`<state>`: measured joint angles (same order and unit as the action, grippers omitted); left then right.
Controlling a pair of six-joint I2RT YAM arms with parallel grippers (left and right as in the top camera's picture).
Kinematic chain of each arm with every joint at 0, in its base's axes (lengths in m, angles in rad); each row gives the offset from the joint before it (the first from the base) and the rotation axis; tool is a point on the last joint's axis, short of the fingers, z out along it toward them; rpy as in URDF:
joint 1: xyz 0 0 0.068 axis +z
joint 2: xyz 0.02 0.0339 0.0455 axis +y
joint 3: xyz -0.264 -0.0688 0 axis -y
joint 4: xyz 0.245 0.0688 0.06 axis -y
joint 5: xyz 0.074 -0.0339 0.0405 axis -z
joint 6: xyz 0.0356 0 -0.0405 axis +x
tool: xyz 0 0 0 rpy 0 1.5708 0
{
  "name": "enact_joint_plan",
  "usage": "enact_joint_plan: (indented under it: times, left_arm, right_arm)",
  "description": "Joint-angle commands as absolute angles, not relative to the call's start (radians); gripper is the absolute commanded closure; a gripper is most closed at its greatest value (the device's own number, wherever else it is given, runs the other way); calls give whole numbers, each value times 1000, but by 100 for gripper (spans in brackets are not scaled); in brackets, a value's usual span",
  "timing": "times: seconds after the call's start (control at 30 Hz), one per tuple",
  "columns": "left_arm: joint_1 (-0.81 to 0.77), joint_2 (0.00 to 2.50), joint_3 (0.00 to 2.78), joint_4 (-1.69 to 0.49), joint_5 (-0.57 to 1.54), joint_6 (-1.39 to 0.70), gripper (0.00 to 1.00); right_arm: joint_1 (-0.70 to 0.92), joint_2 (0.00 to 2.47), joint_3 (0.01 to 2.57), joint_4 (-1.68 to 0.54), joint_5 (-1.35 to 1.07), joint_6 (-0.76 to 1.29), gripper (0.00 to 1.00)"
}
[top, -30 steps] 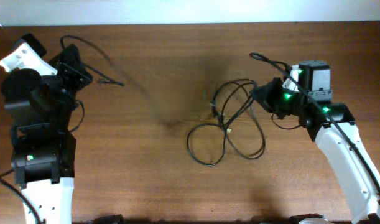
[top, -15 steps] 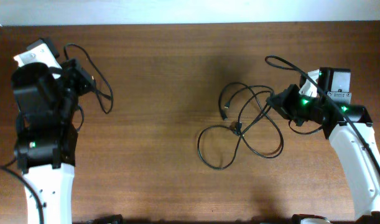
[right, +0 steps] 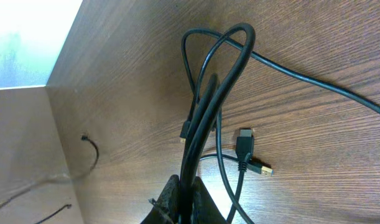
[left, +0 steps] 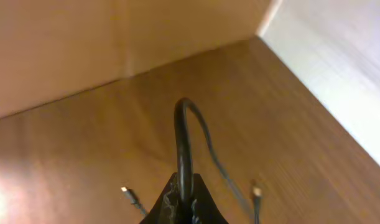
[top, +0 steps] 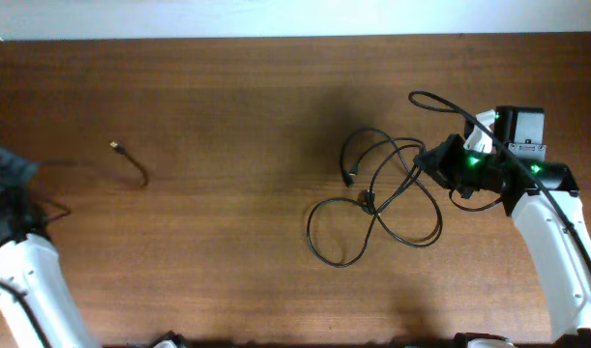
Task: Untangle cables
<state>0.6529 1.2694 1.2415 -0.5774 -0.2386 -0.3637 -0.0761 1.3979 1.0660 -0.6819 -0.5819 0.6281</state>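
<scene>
The left pincer is clenched on the shorter cable, which arcs up from its fingers at the table's far left, gold-tipped plug on the wood. The right pincer grips several strands of the other cables, whose loose loops lie on the right half, well apart from the shorter one.
</scene>
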Motion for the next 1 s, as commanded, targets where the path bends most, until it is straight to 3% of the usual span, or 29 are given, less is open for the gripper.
enact_joint_plan:
  times: [0.0,0.23,0.4,0.47,0.6,0.9,0.97]
  left_arm:
    - [793,1277,1250,-579,-229,-399,100]
    - [1036,1278,1250,-579,-189,-449,100]
    - [1063,1279,1250,-578,-142,-455,100]
    - [1060,1291,1250,-574,5,-455,100]
    - [959,1404,1250,-570,213,-408,100]
    - [710,1708,1250,-593,210,-395,100]
    - [685,1751,1250,-603,210,-395,65]
  right_arm:
    - [-80,1396,1078,-681,-595,616,95]
    - [-80,1396,1078,-681,-595,617,95]
    - [-80,1396,1078,-681,-595,616,95]
    - [-80,1396,1078,-681,-595,616,95]
    - [-80,1396,1078,-681,-595,616,95]
    - [-80,1396,1078,-682,-595,616,95]
    - [-80,1396,1078,-682,-595,617,95]
